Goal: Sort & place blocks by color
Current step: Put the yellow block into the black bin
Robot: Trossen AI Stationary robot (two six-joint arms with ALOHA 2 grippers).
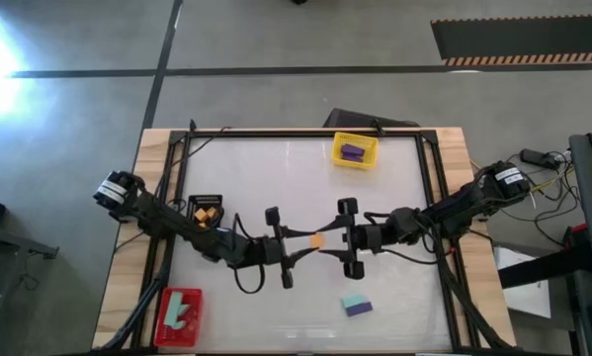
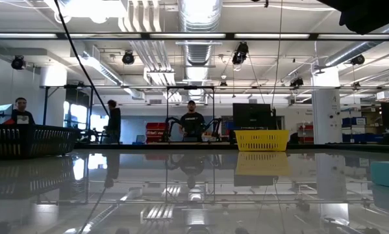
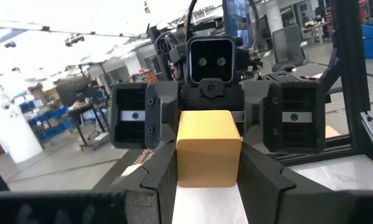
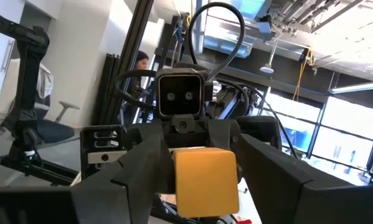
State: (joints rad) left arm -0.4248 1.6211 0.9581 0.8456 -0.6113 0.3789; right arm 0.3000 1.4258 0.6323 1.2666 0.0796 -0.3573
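Blocks are spread over a white table (image 1: pixel 276 178), and the two dark arms meet at its middle, one reaching in from the left and one from the right. The yellow tray (image 1: pixel 355 150) stands at the far side, right of centre, and has a purple bar (image 1: pixel 352 152) inside it. The red tray (image 1: pixel 178 316) is at the near left corner with a mint-teal bar (image 1: pixel 181 309) in it, and the black tray (image 1: pixel 205 211) at the left edge holds orange cubes (image 1: pixel 206 214). At the near side, right of centre, a loose mint-teal bar (image 1: pixel 353 302) lies touching a loose purple bar (image 1: pixel 360 309) on the bare table. Between the arms, the left gripper (image 1: pixel 294 243) and the right gripper (image 1: pixel 337 237) face each other with one orange cube (image 1: pixel 317 240) between them. In the left wrist view this cube (image 3: pixel 208 148) sits between that gripper's own fingers (image 3: pixel 160 180), which press on its two sides, and the right wrist view shows it between the fingers of the right gripper, which is opening, so only the left gripper clamps the one cube above the table.
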